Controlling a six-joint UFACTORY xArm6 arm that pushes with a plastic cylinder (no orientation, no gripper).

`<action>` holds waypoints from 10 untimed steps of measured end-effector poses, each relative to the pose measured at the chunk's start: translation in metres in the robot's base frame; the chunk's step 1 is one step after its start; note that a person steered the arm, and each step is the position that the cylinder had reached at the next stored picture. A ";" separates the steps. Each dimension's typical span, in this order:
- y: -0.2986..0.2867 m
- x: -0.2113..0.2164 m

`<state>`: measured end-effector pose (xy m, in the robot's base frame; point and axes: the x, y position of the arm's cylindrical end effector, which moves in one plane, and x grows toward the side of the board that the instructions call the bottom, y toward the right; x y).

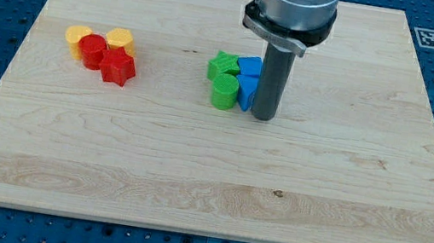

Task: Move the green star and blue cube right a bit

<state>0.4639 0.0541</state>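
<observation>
A green star lies near the board's middle, touching a blue cube on its right. Below them sit a green cylinder and another blue block, partly hidden by the rod. My tip rests on the board right beside the lower blue block, on its right, and just below and right of the blue cube. The rod hangs down from the view's top.
At the view's left is a second cluster: a yellow block, a yellow block, a red cylinder and a red star. The wooden board ends in a blue perforated table all round.
</observation>
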 end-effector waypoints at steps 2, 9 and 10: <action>-0.015 0.029; -0.049 -0.082; -0.049 -0.071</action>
<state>0.3928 0.0051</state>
